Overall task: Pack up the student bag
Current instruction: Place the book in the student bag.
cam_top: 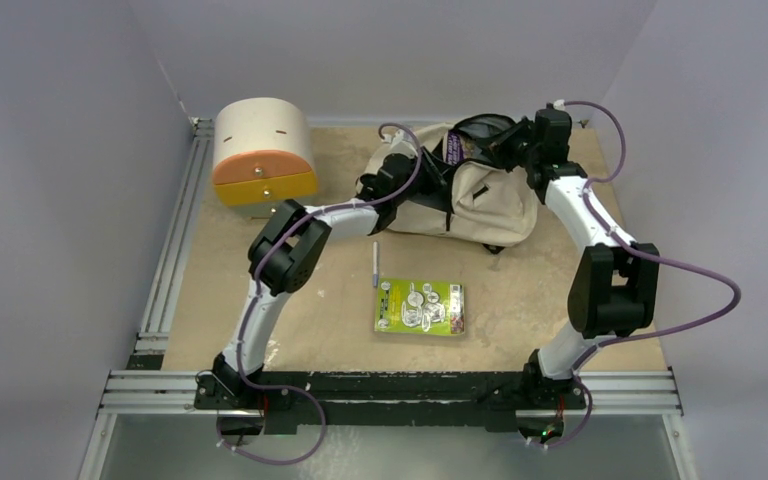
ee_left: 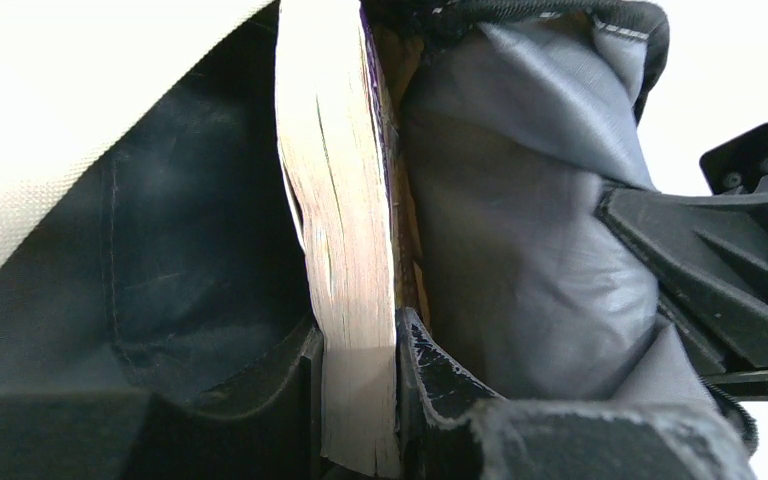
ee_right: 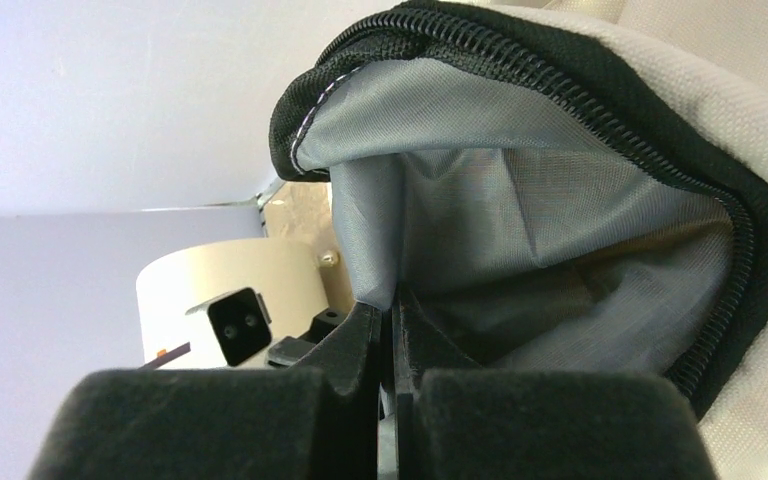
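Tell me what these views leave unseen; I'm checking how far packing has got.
The book: cover partly unseen; left wrist shows only page edges, top view too small.
The student bag: bottom hidden by folded grey lining, right wrist.
The green booklet: print too small, top view.

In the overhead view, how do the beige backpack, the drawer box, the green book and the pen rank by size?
Largest to smallest, as they look there:
1. backpack
2. drawer box
3. green book
4. pen
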Motion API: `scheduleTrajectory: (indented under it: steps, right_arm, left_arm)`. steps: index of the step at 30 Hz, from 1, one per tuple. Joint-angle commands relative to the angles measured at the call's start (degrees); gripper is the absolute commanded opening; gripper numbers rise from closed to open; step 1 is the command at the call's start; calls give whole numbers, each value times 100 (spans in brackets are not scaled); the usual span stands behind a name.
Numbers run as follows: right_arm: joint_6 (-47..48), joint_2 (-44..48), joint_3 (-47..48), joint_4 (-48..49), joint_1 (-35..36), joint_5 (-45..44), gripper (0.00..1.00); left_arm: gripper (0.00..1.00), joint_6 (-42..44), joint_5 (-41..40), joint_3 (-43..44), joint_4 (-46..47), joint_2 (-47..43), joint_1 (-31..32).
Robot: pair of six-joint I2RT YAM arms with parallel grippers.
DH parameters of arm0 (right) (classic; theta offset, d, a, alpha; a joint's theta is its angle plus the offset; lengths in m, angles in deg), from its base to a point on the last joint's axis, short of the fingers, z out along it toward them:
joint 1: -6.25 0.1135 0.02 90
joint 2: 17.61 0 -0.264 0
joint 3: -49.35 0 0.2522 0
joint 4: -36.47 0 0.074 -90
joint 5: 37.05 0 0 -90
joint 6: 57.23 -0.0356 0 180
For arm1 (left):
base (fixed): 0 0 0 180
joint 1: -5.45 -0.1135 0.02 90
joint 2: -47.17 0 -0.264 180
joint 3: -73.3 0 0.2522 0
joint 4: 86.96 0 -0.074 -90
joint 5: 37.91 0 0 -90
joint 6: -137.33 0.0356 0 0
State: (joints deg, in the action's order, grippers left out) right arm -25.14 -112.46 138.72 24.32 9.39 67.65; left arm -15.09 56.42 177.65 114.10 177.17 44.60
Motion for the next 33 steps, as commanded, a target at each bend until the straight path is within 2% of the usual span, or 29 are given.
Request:
scheduleTrajectory:
  steps: [1,5,9,10,12,24,30,33]
  right_arm:
    - [-154,297,135,657,31,610,0]
    - [-27,272,138,595,29,553,0]
    - [229,287,169,432,23,106,0]
    - [307,284,185,386,17,-25,0]
    - [446,262,218,303,-10,-257,0]
    - [1154,148,739,-148,-259,-1030,0]
    - [1690,40,1220,-722,-293,-1394,0]
    - [1918,0,1427,-803,-303,-1149,0]
  left_arm:
    - [4,-100,611,372,935,80,56]
    - [27,-89,783,437,695,179,50]
    - [48,84,784,434,386,68,23]
    - [58,140,780,424,310,9,13]
    - [64,291,772,410,112,-124,-16]
    - [73,1599,675,505,-1346,-1278,-200]
    - [75,2203,574,369,-2096,-1933,-294]
    - [76,2339,636,54,-2164,-2340,-419]
